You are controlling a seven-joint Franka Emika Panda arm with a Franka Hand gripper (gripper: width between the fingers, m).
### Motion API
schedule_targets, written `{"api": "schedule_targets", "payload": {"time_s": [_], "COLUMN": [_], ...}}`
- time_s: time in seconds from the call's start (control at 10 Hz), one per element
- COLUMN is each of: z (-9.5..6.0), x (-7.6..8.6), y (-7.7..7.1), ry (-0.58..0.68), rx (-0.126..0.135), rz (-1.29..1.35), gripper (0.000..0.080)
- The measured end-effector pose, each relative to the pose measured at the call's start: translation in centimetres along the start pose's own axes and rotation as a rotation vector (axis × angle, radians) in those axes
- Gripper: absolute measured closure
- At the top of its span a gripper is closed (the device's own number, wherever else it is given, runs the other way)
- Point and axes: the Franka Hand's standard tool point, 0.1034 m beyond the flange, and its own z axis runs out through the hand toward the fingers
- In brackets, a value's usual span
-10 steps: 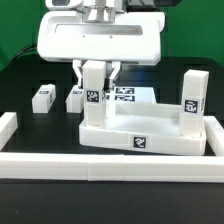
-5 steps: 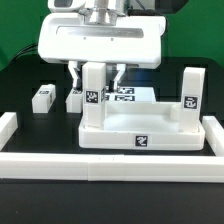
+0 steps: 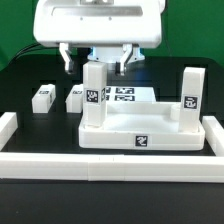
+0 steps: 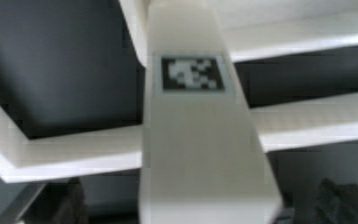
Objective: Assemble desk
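The white desk tabletop [image 3: 120, 131] lies in the middle of the black table with a tag on its front side. Two white tagged legs stand upright in its corner sockets, one on the exterior view's left [image 3: 93, 95] and one on its right [image 3: 192, 96]. My gripper [image 3: 95, 57] hangs open around the top of the left leg, with its fingers [image 3: 66, 57] spread wider than the leg and not touching it. In the wrist view the leg [image 4: 202, 120] runs between the dark fingertips [image 4: 51, 200], with gaps on both sides, and the tabletop [image 4: 318, 118] lies below.
Two loose legs [image 3: 42, 97] [image 3: 74, 97] lie on the table to the exterior view's left of the tabletop. The marker board [image 3: 126, 95] lies behind it. White border rails run along the front [image 3: 100, 166], the left [image 3: 8, 128] and the right [image 3: 216, 136].
My gripper has risen from around the left leg to the level of its top. The leg stays upright in its socket.
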Motion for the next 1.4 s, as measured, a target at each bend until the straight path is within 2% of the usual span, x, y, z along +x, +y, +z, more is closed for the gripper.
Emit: {"api": "schedule_targets", "payload": {"time_s": [0.1,0.4,0.5,0.8,0.9,1.0,1.2,1.4], "z": [-0.4,-0.1,0.0,0.4,0.7,0.7,0.5,0.5], "x": [0.6,0.2,0.1,-0.2,-0.8,-1.2,-1.2,-1.3], "y": [0.1,0.1,-0.1,0.6,0.6,0.5,0.9,0.5], "ry": [0.001,-0.005,-0.03,-0.072,-0.133,-0.24,-0.397,-0.501], "rx": [0.003,0.002,0.01,0.011,0.023,0.048,0.056,0.076], "rz": [0.001,0.0,0.0,0.012,0.021,0.033,0.032,0.033], "gripper": [0.0151,0.0151,0.0151,0.0151,0.0151,0.0151,0.0151,0.0151]}}
